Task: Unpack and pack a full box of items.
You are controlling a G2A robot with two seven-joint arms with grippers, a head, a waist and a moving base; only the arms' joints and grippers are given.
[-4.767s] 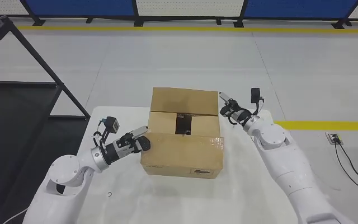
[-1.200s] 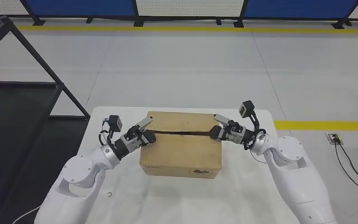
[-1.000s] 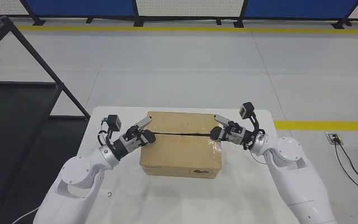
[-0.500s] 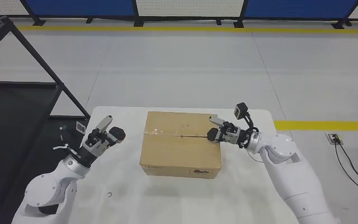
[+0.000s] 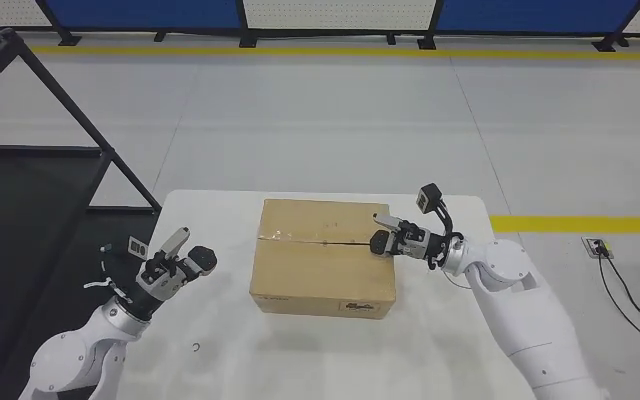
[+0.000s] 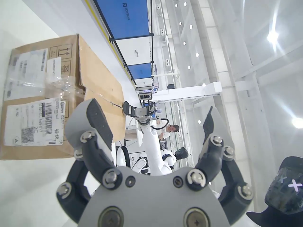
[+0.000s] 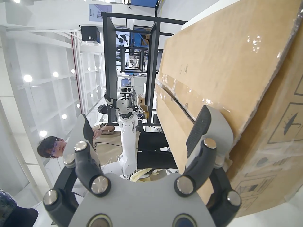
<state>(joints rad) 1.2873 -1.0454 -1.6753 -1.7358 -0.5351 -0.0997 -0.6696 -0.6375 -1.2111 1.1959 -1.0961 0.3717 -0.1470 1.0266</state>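
My left gripper (image 5: pixel 190 252) hangs left of the box (image 5: pixel 325 262), apart from it, fingers spread. The box sits closed in the middle of the table (image 5: pixel 230 330). My right gripper (image 5: pixel 380 231), also spread, is at its right end, by the top seam (image 5: pixel 330 241).

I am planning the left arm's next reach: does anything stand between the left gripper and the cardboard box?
Nothing visible does. Only white tabletop lies between the open left gripper and the box.
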